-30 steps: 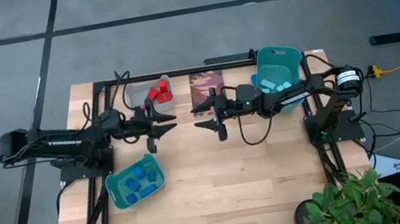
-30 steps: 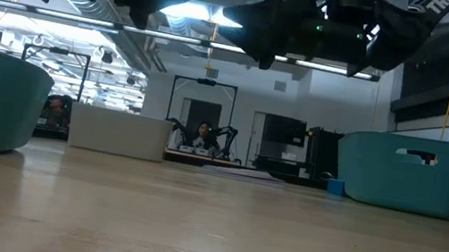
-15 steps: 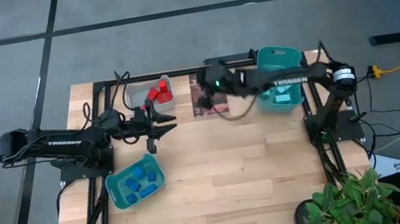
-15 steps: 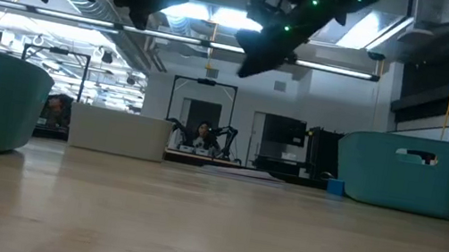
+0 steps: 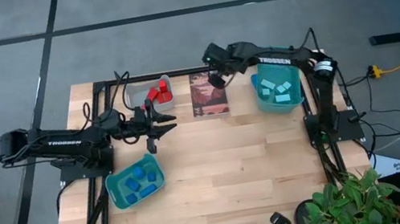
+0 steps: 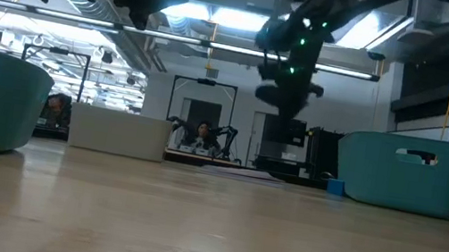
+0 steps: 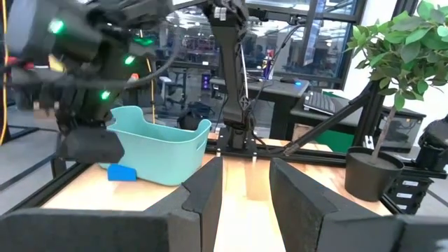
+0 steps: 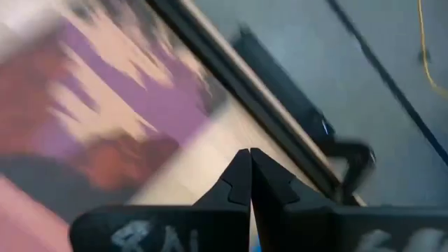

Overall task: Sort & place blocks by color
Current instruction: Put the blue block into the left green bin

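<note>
All blocks but a blue one sit sorted in bins as the right end effector (image 5: 216,79), emptied and clenched tight, swings back from mid-desk to the picture card (image 5: 209,94) at twelve o'clock. The left end effector (image 5: 155,126) hangs part-open and empty at nine o'clock. Only the right wrist view shows the fingertips (image 8: 249,175) meeting; overhead shows red (image 5: 158,93), blue (image 5: 137,183) and cyan separated, suggesting sorting is nearly finished.

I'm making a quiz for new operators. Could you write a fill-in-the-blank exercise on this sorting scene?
1. The red blocks lie in the ____ bin.
2. The right hand, above the picture card, has its fingers ____.
3. Most of the dark blue blocks lie in the teal bin nearest the ____ arm.
4. The left hand holds ____.

Missing words: grey; shut; left; nothing
</note>
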You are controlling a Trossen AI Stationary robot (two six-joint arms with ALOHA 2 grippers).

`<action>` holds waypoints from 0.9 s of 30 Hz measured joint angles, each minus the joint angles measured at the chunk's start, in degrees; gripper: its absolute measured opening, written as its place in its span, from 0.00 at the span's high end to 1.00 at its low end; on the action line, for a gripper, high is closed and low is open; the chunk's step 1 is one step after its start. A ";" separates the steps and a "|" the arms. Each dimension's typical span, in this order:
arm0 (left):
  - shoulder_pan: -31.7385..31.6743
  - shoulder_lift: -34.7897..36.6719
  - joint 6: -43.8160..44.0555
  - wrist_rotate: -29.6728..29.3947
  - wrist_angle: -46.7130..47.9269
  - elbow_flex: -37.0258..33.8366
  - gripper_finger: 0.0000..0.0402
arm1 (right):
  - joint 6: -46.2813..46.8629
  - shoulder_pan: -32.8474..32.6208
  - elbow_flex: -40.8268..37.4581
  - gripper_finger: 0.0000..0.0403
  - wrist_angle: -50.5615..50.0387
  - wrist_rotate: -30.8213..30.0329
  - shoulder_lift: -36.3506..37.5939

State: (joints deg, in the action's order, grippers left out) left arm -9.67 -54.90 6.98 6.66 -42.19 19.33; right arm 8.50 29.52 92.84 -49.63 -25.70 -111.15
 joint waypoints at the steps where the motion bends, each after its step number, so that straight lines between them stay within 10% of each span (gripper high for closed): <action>1: 0.00 0.00 0.00 -0.02 0.00 0.00 0.72 | 0.33 0.58 1.13 1.00 -2.83 -0.10 -1.42; 27: 0.00 -0.01 -0.07 0.04 0.15 0.00 0.72 | 7.73 6.48 2.36 1.00 -27.50 -1.71 -16.65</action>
State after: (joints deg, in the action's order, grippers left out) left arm -9.67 -54.91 6.92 6.70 -42.04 19.33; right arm 16.22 36.00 95.20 -77.13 -27.41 -127.80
